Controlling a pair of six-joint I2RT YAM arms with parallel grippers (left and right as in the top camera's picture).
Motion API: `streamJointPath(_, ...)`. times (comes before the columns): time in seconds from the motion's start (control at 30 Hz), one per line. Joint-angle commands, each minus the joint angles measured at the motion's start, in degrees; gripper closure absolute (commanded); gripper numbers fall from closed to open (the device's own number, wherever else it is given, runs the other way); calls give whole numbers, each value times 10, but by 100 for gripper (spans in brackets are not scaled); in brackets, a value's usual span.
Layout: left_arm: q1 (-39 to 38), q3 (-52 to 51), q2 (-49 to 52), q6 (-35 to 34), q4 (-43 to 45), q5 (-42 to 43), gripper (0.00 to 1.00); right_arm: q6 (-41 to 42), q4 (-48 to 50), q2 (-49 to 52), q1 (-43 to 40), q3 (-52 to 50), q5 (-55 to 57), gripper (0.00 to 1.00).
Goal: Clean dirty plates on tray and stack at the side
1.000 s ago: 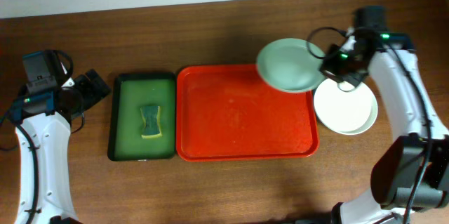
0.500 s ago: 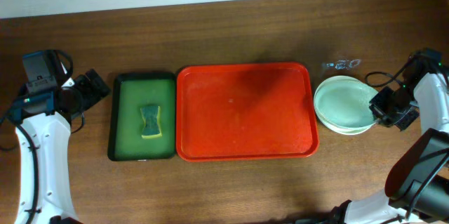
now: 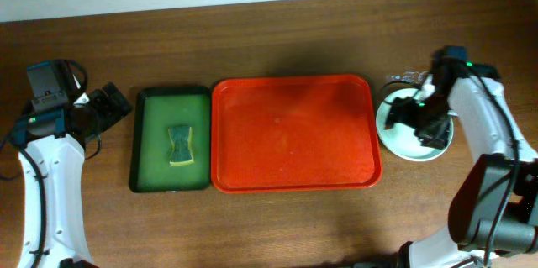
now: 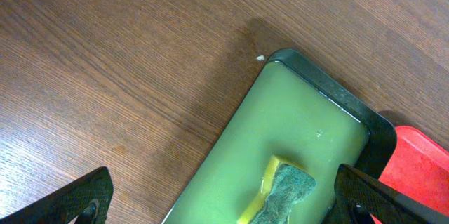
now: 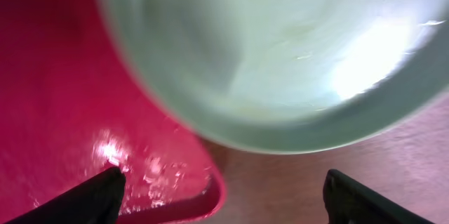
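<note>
Pale mint plates (image 3: 398,139) sit stacked on the wooden table (image 3: 252,41), just right of the red tray (image 3: 294,134) and directly beneath the right gripper (image 5: 224,189). Its jaws stand wide apart and hold nothing. The left gripper (image 4: 223,194) also spreads wide.

Seen from overhead, my right gripper (image 3: 419,122) covers the middle of the plates (image 3: 402,144), so I cannot count the stack or see any smear. A small glinting thing (image 3: 408,76) on the table (image 3: 252,41) beside them is too small to name. In my right wrist view the plates (image 5: 280,48) are blurred and cut off at the top edge, and the red tray (image 5: 63,76) runs off the left. In my left wrist view the bottom edge cuts the green tray (image 4: 295,112) and the sponge (image 4: 286,186). Of my left gripper (image 4: 224,206) only the fingertips (image 4: 77,199) show.
</note>
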State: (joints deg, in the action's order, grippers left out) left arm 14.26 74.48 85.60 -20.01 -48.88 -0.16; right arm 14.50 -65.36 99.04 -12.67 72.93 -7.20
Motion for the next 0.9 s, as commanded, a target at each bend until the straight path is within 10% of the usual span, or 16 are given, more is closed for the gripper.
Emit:
streamJointPath(0.0,2,6,-8,-3,0,4,1,-8,-4,-9,83,-4,-5,8)
streamJointPath(0.27,2,6,-8,-3,0,4,1,-8,42,-9,263,-4,-5,1)
streamJointPath(0.87,2,6,-8,-3,0,4,1,-8,44,0,273,-4,-5,2)
